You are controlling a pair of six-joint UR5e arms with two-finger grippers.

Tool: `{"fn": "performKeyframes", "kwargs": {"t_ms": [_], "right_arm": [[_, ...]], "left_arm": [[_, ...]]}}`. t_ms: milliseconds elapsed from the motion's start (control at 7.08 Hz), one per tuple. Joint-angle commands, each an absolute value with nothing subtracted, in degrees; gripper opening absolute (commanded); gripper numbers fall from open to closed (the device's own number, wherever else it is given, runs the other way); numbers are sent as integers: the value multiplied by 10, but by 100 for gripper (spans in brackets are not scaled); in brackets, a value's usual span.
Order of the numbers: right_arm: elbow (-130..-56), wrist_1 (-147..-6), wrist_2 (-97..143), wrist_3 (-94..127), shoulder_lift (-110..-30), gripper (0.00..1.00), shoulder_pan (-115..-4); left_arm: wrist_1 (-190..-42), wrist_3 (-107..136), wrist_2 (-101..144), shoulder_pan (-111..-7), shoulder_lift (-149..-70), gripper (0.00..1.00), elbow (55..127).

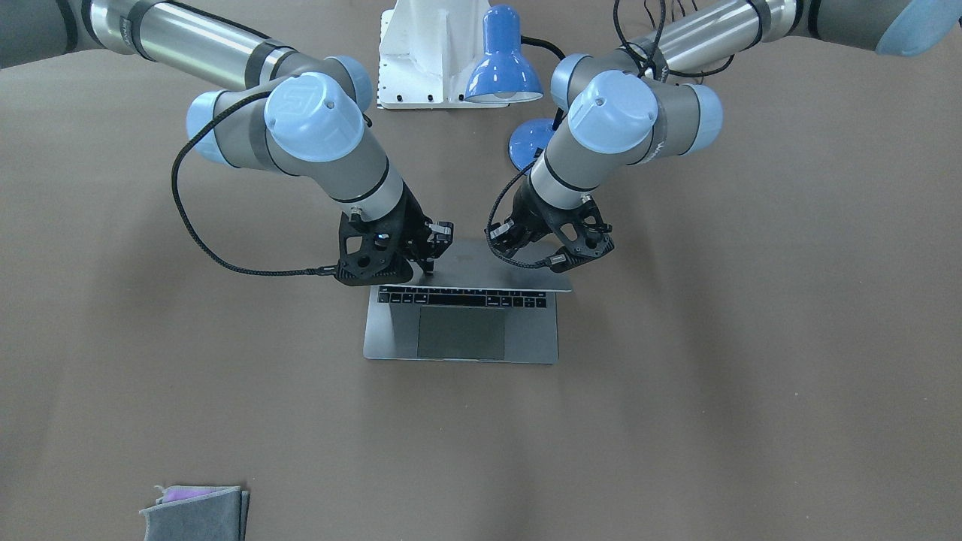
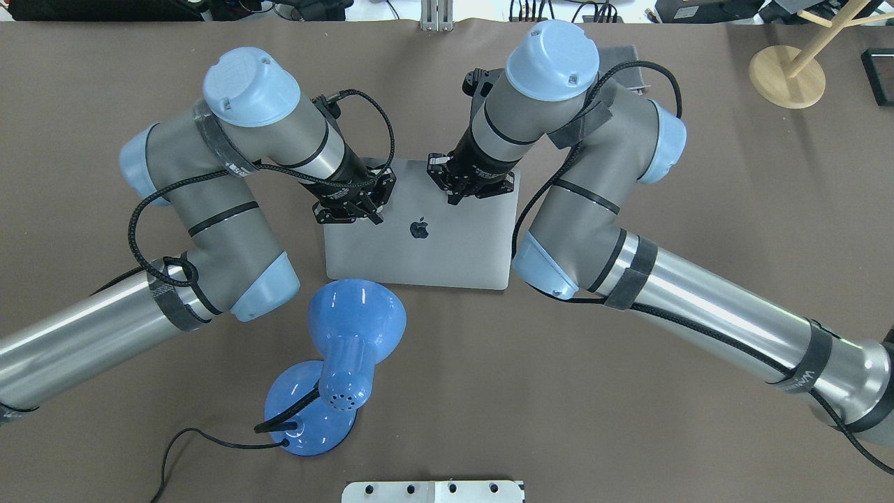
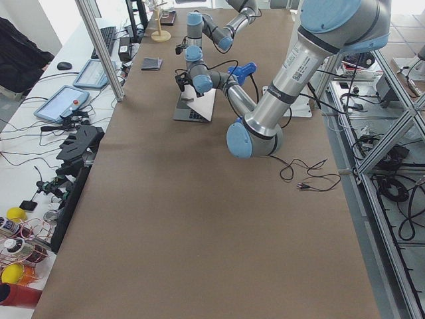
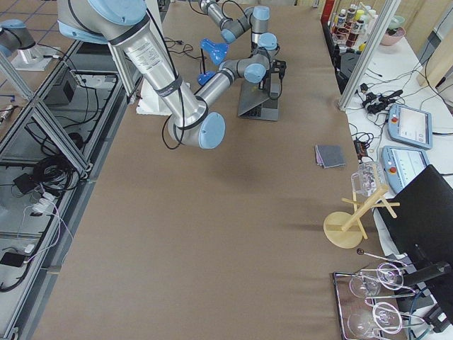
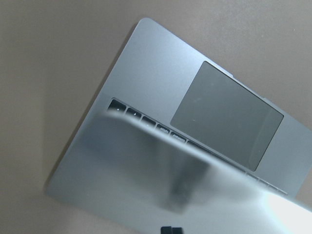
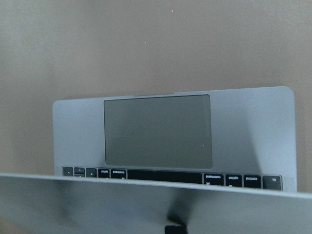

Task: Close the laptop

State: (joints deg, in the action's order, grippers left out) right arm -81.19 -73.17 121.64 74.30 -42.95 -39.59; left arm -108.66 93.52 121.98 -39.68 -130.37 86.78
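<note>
The space-grey laptop sits mid-table, its lid with the dark apple logo tilted low over the keyboard. From the front, its lid hides all but one row of black keys, and the trackpad is bare. My left gripper is shut, its tips on the lid's back near the free edge; it also shows in the front view. My right gripper is shut, tips on the lid beside it, and shows in the front view. Both wrist views show the blurred lid over the keyboard.
A blue desk lamp stands just behind the laptop on my left side. A white mount is at the robot's base. A folded grey cloth lies at the far table edge. A wooden stand is far right.
</note>
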Motion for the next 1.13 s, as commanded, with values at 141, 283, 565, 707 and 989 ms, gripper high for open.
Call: {"fn": "performKeyframes", "kwargs": {"t_ms": [141,283,565,707,989], "right_arm": [[-722,-684,1212,741,-391,0,-403],[-702,-676,1212,738,-391,0,-403],[-672,-673,1210,737,-391,0,-405],[-645,-653,1209,737,-390,0,-404],[-625,-634,1204,737,-389,0,-403]], "left_arm": [[-1152,933,1195,-411,-1316,0,789],[-1152,919,1194,-418,-1316,0,778],[-1153,910,1187,-420,-1324,0,756],[-1162,910,1187,-421,-1328,0,744],[-1172,910,1186,-420,-1332,0,726]]}}
